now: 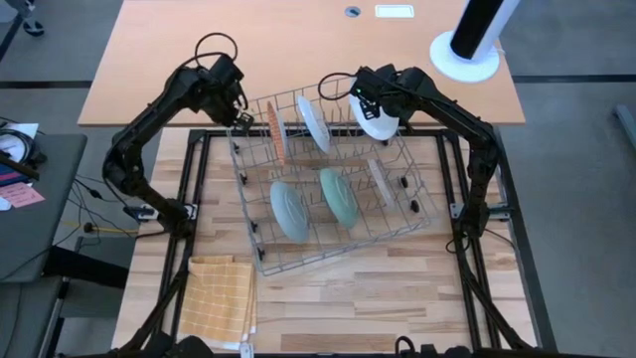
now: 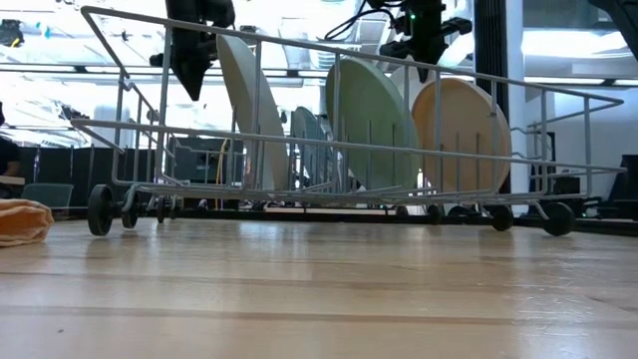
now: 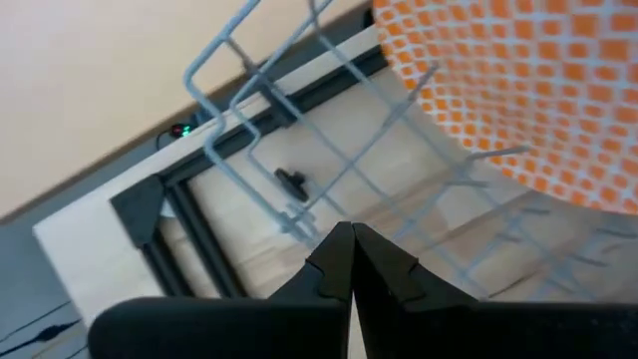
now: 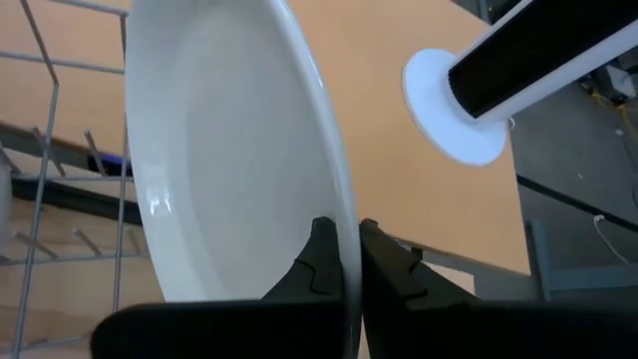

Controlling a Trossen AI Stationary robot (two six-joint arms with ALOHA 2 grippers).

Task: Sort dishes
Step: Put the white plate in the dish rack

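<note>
Here the right claw (image 4: 351, 249) pinches a white plate (image 4: 229, 150) above the rack (image 1: 298, 254).

Grey wire rack (image 1: 333, 184) skewed across the wooden tabletop (image 1: 397, 288). Yellow checked cloth (image 1: 219, 296) near the front left corner. Farther back, round white base (image 1: 464, 55) with a dark post.

A pale wooden table (image 1: 397, 288) with a black frame is carrying a grey wire rack (image 1: 260, 261), which is sitting skewed across the centre on small black wheels. A yellow checked cloth (image 1: 221, 296) is lying folded on the table at about 8 o'clock from the rack, near it but apart, by the table's near edge.
</note>
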